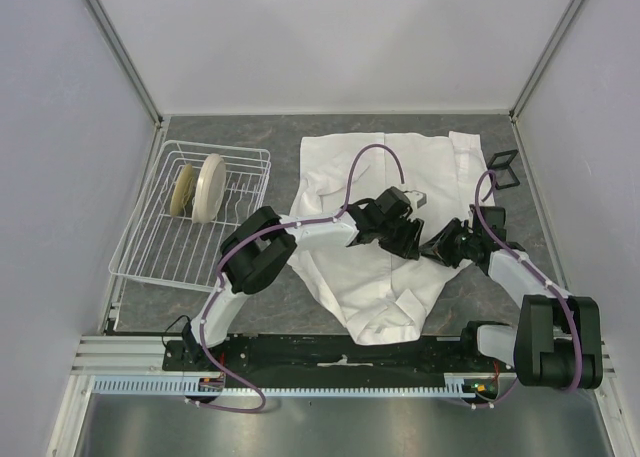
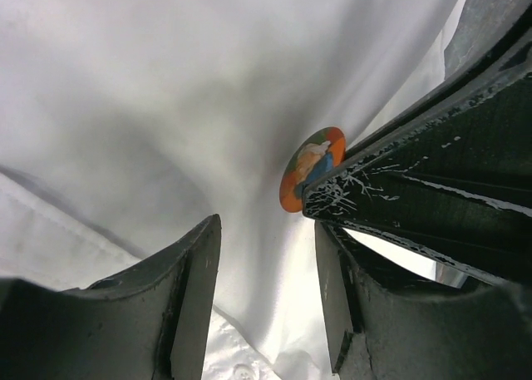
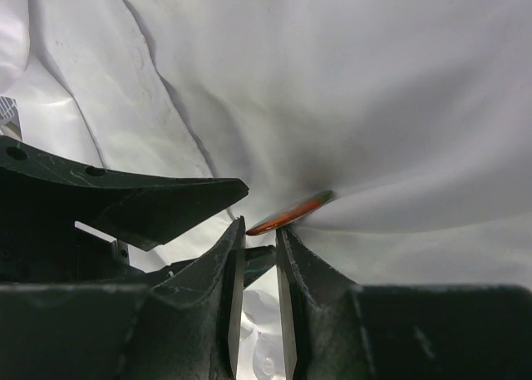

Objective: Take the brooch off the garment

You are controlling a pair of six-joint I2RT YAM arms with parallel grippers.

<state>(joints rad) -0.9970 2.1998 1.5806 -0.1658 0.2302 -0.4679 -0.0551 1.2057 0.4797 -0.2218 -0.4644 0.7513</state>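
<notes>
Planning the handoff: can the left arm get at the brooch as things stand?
Probably not cleanly: the right gripper crowds the brooch, its finger covering the lower edge ahead of the left gripper.

Grey worktop boxed in by pale walls

A mottled grey tabletop (image 1: 330,127) sits between plain pale panels at the back (image 1: 340,37), left (image 1: 50,177) and right (image 1: 600,157), joined by slanting aluminium posts (image 1: 120,47). A white wire rack (image 1: 150,262) holding two cream plates (image 1: 208,187) stands at the left, and a small black wire stand (image 1: 503,167) near the right wall. The light is soft and even.
</notes>
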